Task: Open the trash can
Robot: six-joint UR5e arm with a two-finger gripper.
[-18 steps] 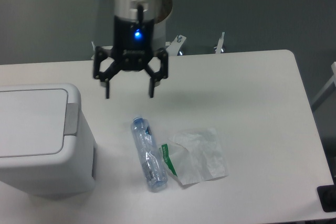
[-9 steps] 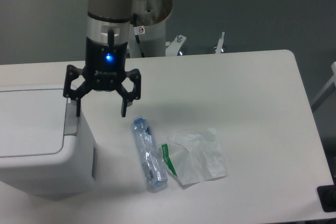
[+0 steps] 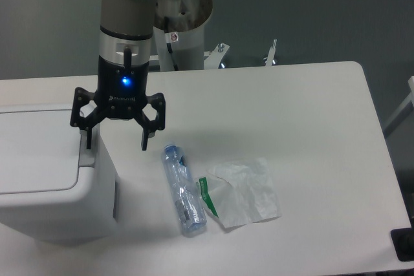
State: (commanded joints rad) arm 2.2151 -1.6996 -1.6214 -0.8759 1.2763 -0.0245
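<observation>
The trash can (image 3: pixel 45 172) sits below and to the left of my gripper (image 3: pixel 117 141), lid flat. My fingers are spread wide, holding nothing; the left fingertip hangs over the grey push tab (image 3: pixel 87 148), the right one hangs past the bin's edge.

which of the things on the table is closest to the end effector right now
The trash can: the open end effector hangs over its right edge, one finger by the grey push tab. The plastic bottle and crumpled bag lie further right.
</observation>
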